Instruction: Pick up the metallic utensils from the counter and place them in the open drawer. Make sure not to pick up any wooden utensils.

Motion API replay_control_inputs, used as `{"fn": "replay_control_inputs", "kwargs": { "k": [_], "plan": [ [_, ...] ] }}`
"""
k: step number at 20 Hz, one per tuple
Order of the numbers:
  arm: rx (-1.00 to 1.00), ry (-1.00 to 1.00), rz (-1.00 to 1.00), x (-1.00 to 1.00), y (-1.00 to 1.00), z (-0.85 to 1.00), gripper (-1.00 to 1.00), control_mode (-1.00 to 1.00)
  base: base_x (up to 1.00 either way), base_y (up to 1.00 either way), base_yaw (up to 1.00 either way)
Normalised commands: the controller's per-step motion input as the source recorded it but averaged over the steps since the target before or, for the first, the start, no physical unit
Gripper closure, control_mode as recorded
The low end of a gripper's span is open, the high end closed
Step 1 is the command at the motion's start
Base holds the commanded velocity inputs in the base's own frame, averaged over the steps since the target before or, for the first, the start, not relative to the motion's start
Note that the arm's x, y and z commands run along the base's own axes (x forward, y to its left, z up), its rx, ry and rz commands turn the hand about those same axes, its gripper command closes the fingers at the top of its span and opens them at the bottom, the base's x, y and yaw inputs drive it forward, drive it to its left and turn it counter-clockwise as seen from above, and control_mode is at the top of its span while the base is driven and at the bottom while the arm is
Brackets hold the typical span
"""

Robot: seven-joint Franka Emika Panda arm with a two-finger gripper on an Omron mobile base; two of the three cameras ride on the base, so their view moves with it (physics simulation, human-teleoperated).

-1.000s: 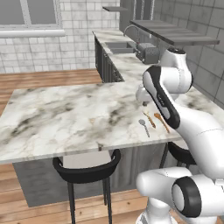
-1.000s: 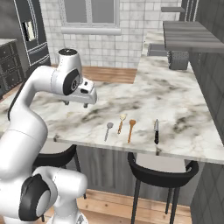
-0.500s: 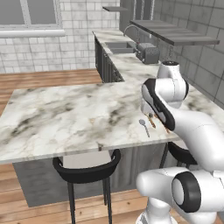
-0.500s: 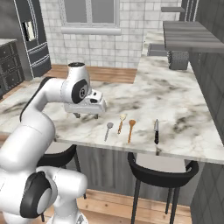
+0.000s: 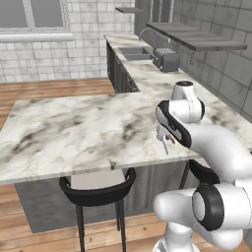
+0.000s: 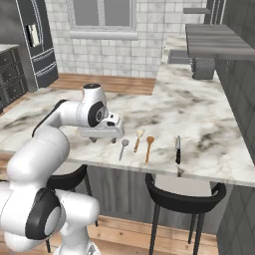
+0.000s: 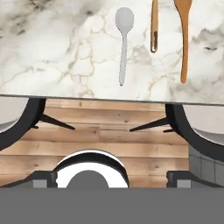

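Well, your gripper hung low over the counter with its jaws spread wide and nothing between them. You had the metal spoon just beside it, toward the knife, lying flat near the counter's front edge with its bowl pointing away from that edge. Next to the spoon lay the two wooden utensils, side by side and apart from it, then the black-handled knife further along. From the hand camera you saw the spoon and the wooden pieces lying parallel, and two black stools below the counter's edge.
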Motion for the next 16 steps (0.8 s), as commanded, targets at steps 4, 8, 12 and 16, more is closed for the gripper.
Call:
{"fn": "replay_control_inputs", "kwargs": {
  "k": [4, 8, 12, 16],
  "plan": [
    [0.01, 0.03, 0.00, 0.30, -0.01, -0.44, -1.00, -1.00, 0.00, 0.00, 0.00],
    [0.00, 0.11, -0.01, 0.28, -0.08, -0.63, -1.00, -1.00, 0.00, 0.00, 0.00],
    [0.00, 0.19, -0.06, 0.28, -0.03, -0.54, -1.00, -1.00, 0.00, 0.00, 0.00],
    [0.00, 0.09, -0.06, 0.07, -0.02, -0.35, -1.00, -1.00, 0.00, 0.00, 0.00]
  ]
}}
